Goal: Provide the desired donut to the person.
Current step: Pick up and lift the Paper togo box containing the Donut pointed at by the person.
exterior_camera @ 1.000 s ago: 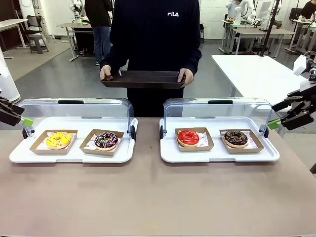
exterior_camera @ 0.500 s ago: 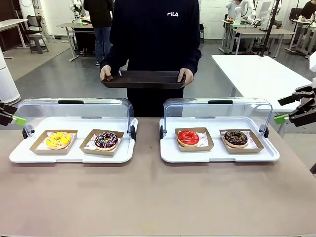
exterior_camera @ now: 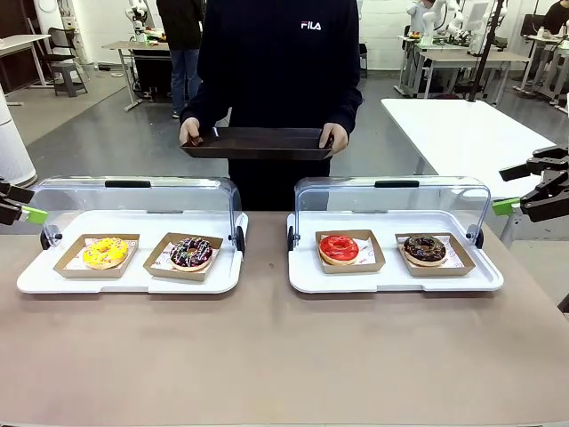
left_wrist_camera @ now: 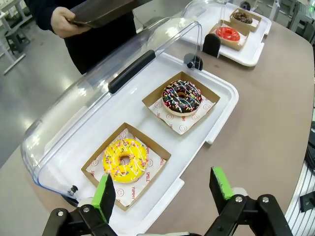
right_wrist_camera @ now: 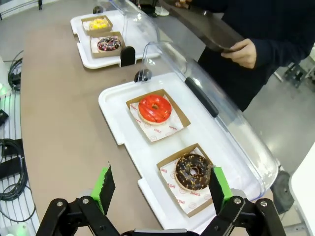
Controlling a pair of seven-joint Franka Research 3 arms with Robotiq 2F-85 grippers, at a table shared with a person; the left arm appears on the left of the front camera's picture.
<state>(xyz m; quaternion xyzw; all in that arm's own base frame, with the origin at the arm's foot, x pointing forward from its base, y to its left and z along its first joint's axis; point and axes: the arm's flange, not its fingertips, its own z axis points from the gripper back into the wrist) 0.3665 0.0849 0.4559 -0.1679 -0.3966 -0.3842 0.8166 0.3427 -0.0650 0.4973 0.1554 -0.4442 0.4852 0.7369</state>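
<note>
Left pincer (left_wrist_camera: 162, 189) and right pincer (right_wrist_camera: 162, 189), black with green pads, hang released and empty; yellow sprinkled donut (exterior_camera: 105, 252), chocolate sprinkled donut (exterior_camera: 191, 253), red glazed donut (exterior_camera: 339, 247) and dark chocolate donut (exterior_camera: 425, 248) lie in white plastic trays (exterior_camera: 391, 283), so I judge I first need the choice of the navy-clad person (exterior_camera: 280, 71).

Right tool (right_wrist_camera: 162, 189) spread wide near chocolate donut (right_wrist_camera: 192, 171); red donut (right_wrist_camera: 154, 108) beyond; person's hand (right_wrist_camera: 241, 53) apparently gripping dark tray (right_wrist_camera: 206, 29).
</note>
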